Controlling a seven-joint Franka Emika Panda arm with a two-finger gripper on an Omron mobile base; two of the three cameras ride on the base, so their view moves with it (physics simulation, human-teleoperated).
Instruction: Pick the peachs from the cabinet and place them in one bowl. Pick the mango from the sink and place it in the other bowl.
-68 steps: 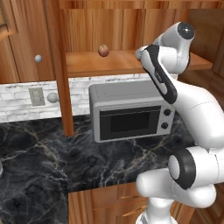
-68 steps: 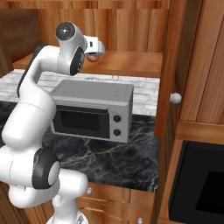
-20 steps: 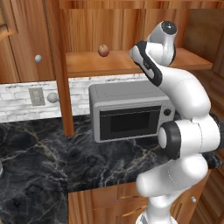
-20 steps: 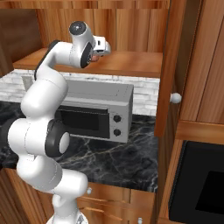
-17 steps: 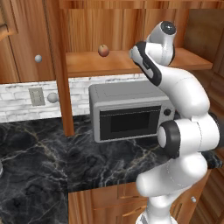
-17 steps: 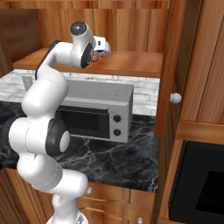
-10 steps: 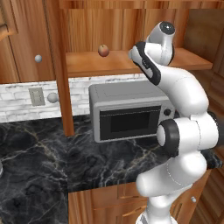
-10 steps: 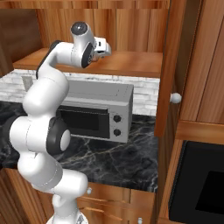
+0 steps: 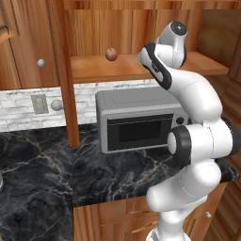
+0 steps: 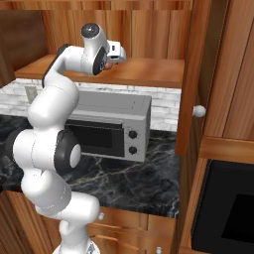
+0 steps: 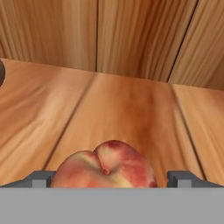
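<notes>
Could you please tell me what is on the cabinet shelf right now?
One peach sits alone on the cabinet shelf. A second peach lies between the fingers of the open gripper; its underside is hidden. The arm covers part of the shelf.

The cabinet (image 9: 94, 70) shelf bears one peach (image 9: 111, 54) and another peach (image 11: 105, 166).

arm (image 9: 197, 99): glossy white, rounded, tube-like segments
joints (image 9: 181, 141): dark grey to black rings and round caps between the white segments
wrist (image 10: 113, 51): small white block with a dark edge
finger tips (image 11: 39, 179): small, dark grey, blocky
</notes>
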